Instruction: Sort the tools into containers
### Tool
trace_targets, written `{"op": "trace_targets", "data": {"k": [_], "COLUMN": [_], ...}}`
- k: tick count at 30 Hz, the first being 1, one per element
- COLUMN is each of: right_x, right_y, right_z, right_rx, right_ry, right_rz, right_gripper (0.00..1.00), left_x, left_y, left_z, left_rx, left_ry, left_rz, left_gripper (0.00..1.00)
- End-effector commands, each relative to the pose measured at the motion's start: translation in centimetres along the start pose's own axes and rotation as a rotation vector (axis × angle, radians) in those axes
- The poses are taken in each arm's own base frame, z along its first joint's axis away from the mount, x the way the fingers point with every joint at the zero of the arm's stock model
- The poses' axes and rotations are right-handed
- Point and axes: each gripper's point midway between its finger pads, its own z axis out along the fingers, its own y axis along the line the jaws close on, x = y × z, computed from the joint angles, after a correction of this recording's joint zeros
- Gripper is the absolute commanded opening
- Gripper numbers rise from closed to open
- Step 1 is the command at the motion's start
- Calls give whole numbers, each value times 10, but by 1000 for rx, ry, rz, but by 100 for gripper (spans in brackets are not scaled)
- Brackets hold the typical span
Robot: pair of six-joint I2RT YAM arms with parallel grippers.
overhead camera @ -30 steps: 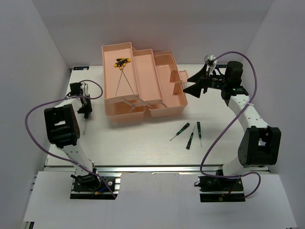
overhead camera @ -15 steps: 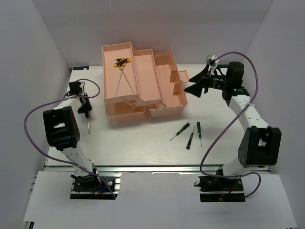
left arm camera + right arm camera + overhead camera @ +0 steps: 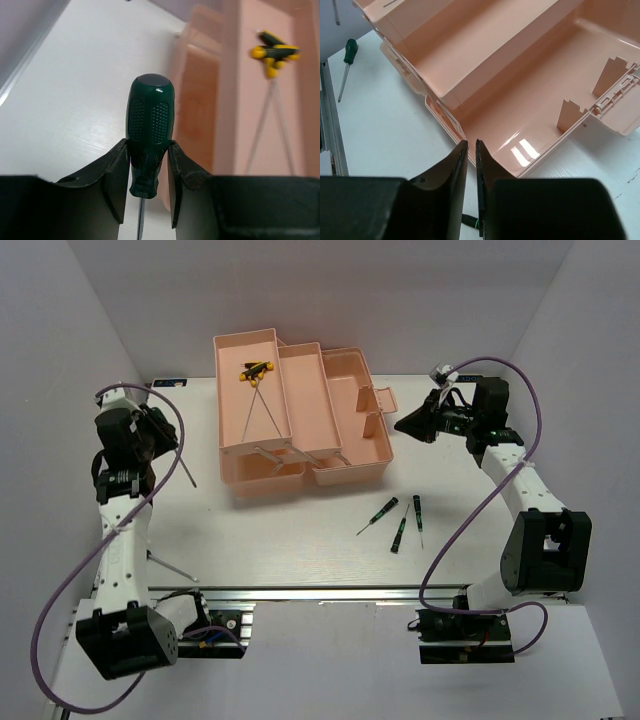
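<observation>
My left gripper (image 3: 158, 432) hangs above the table's left side, shut on the larger green-handled screwdriver (image 3: 149, 120). Its metal shaft (image 3: 186, 469) slants down toward the toolbox. The salmon-pink toolbox (image 3: 345, 455) stands open at the back middle, and the yellow-and-black-handled rods (image 3: 255, 370) lie in its upper left tray (image 3: 228, 390). Three small green-and-black screwdrivers (image 3: 400, 530) lie on the table in front of the toolbox. My right gripper (image 3: 408, 424) hovers just right of the toolbox. Its jaws are drawn together to a thin slit with nothing between them.
The toolbox's lower compartments (image 3: 555, 95) hold nothing, and dividers stand at their right end. Another green-handled screwdriver lies on the table beside the left arm. White walls close in the table on three sides. An aluminium rail (image 3: 320, 592) runs along the near edge.
The left arm has risen from the table and swung back left, lifting the large screwdriver. The right gripper's jaws have gone from wide open to nearly together.
</observation>
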Motion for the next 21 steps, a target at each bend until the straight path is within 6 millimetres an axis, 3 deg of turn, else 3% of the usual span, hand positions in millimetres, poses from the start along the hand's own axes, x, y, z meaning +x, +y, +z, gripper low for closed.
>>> {"op": "trace_targets", "data": {"k": [1,6,8,9,11,12,13,15,16,17,18,19,20,21], "right_x": [-2,-5,-4,-3,-2,-4,-4,0,2,3,3,9,8,12], "right_y": [0,-3,-3,-4,-2,1,1,5,5,5,8,10,13,13], "right_z": [-1,-1,-1,-2,-3,-4,-6,-9,-11,-12,-14,-15,-18,-19], "right_rx": [-9,14,18,23,25,26,30,45,51,61,66,69,78,85], "right_ry": [-6,-13,-11,-10,-6,-8,-7,1,4,5,4,18,20,24], "right_rz": [-5,-15,-14,-12,-12,-22,-28,-42,-45,-57,-62,-40,-41,-37], "right_gripper": [17,30,34,37,39,39,40,40,40,41,42,42,44,46], "left_x": [-22,-63,-55,-44,-37,-45,-31,-36,-17,-11,-18,-18,5,7], "left_y": [-43,-125,-183,-223,-258,-290,-305,-337,-344,-351,-362,-358,-362,-361], "left_z": [-31,-73,-79,-79,-77,-91,-71,-70,-35,-23,-21,1,29,55], "left_rx": [200,541,687,769,820,905,896,933,861,827,812,707,663,571], "left_ry": [-40,-107,-74,-39,-11,-32,5,0,40,55,52,32,72,62], "left_rz": [-32,-101,-112,-107,-110,-120,-123,-134,-136,-134,-115,-124,-100,-100], "left_gripper": [0,0,0,0,0,0,0,0,0,0,0,0,0,0]}}
